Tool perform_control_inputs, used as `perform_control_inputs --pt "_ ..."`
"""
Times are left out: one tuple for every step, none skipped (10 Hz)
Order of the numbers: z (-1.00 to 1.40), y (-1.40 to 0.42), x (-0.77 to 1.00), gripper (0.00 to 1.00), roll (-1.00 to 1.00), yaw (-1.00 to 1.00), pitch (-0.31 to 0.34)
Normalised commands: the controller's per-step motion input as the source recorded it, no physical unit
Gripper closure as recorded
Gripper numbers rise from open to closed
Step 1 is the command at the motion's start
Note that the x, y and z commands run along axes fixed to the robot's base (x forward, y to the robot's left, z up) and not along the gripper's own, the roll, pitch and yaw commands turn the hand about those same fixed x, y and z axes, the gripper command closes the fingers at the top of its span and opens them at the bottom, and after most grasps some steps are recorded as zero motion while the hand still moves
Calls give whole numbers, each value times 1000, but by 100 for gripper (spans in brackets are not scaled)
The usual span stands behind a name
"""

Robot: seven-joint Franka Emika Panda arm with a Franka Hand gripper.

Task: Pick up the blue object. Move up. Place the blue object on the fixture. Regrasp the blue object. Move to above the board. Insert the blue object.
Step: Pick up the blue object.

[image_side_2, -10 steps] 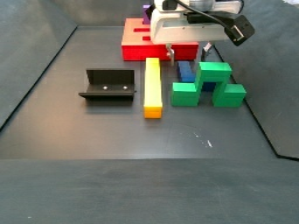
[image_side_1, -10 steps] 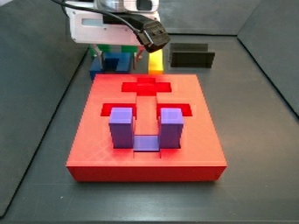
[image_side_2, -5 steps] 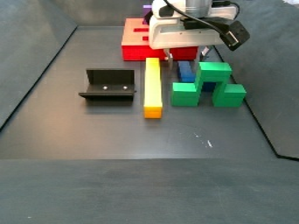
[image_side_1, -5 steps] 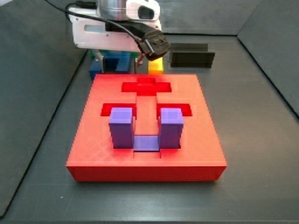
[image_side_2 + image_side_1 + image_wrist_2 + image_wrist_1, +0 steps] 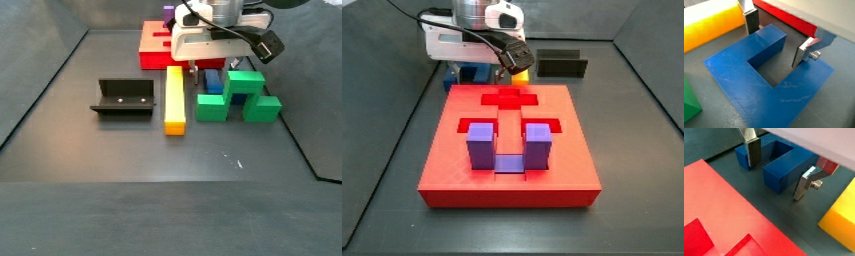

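The gripper (image 5: pixel 779 41), jaws open, straddles one prong of the blue object (image 5: pixel 767 80); its pads seemingly not yet touching.

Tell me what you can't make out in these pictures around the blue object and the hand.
- The blue object: in both side views the hand hides part of it.
- Contact: in both wrist views the fingers straddle one prong, but whether the pads touch it is unclear.
- The board: cut off by the edge in both wrist views.
- The fixture: outside both wrist views.
- The yellow block: its length is cropped in both wrist views.
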Motion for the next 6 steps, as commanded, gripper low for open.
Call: perform_control_inputs --pt "0 0 0 0 0 0 0" --pt "0 0 0 100 0 0 0" --pt "0 0 0 100 0 0 0" --pt "0 0 0 100 0 0 0" --pt "0 0 0 100 0 0 0" --pt "0 0 0 100 0 0 0"
